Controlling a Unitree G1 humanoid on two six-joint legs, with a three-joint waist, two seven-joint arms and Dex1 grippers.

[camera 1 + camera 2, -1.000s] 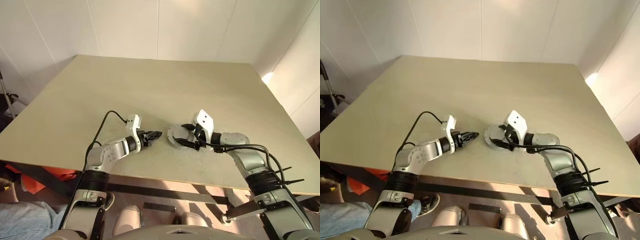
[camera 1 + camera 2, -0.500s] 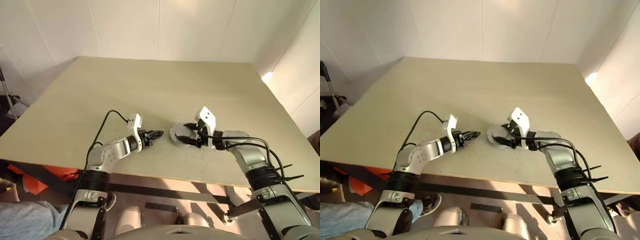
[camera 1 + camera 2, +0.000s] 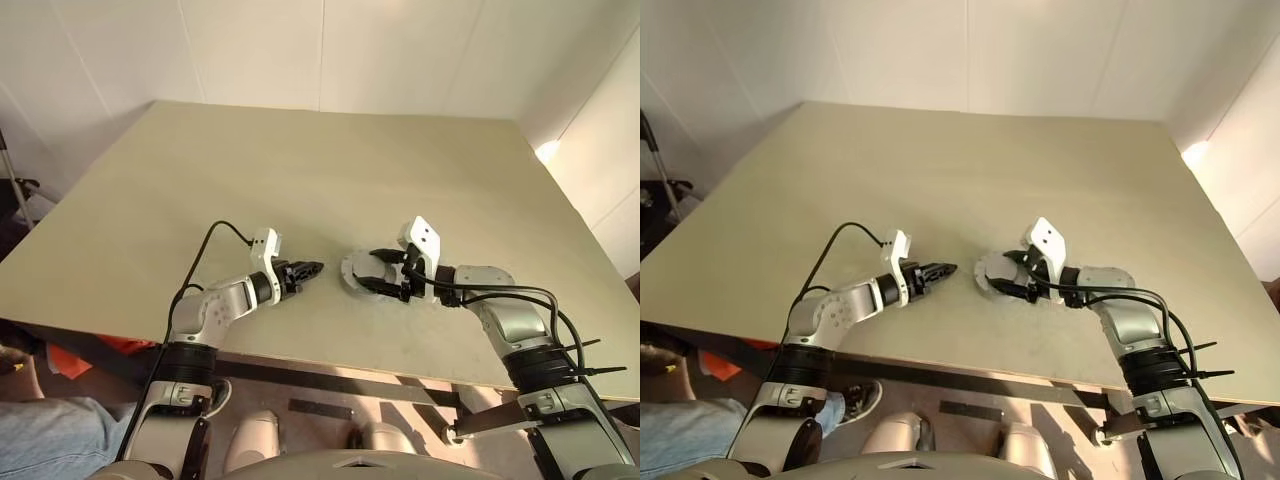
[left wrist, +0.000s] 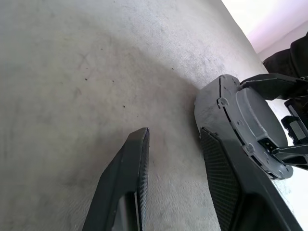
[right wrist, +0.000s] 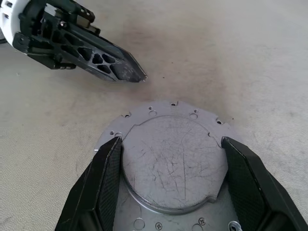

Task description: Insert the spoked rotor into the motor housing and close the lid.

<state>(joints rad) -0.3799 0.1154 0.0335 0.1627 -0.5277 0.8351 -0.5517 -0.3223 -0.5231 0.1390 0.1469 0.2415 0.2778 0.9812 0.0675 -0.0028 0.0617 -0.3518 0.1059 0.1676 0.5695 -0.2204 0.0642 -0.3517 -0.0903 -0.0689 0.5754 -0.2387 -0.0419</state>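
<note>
Housing point(image 5: 168, 163) lies flat on counter point(image 3: 300, 160). Right pincer point(image 5: 168, 183) straddles its raised metal boss, clenched; left pincer point(image 3: 305, 270) beside it, part-open, empty. Looks heavy, stiff, slick (grip by rim).

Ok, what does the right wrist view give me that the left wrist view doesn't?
Right wrist: the motor housing's scratched flat top face and holed flange, with the left gripper pointing in beyond it. Left wrist: the housing's thick side wall, seen past the open left fingers. Both: the right gripper flanking the housing on the table.
</note>
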